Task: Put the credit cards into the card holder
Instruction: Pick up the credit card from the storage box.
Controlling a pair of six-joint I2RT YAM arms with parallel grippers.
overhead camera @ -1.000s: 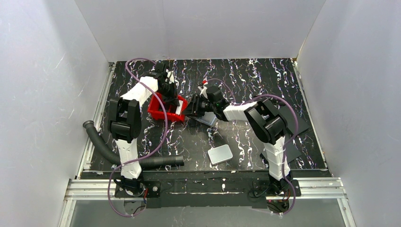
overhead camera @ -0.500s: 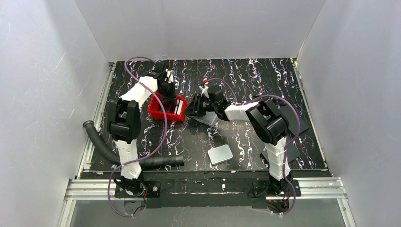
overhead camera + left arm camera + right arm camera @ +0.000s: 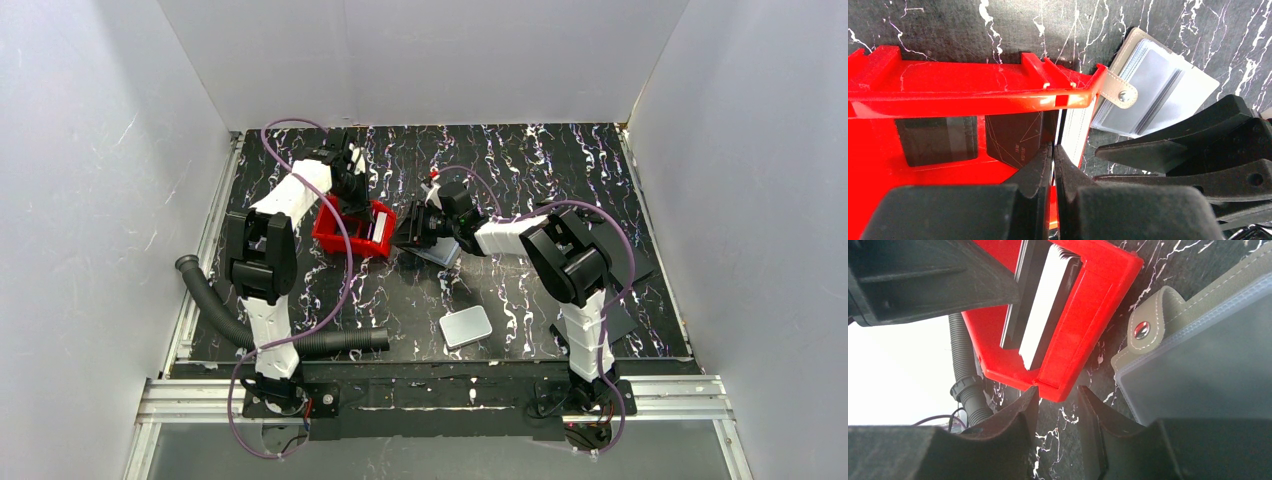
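A red tray holds credit cards standing on edge at its right end, white ones beside dark ones. My left gripper reaches into that end, shut, with a thin card edge running into the seam between its pads. The white cards stand just right of its fingertips. The card holder lies on the table right of the tray, grey with a snap tab and clear sleeves. My right gripper is open over bare table between tray and holder, holding nothing.
Two dark cards lie flat on the tray floor. A white rounded slab sits near the front. A black ribbed hose curves along the front left. Black flat sheets lie at the right under the right arm.
My left gripper's jaws have shut at the standing cards and the arm has shifted slightly backward. The right arm and the card holder have stayed put.
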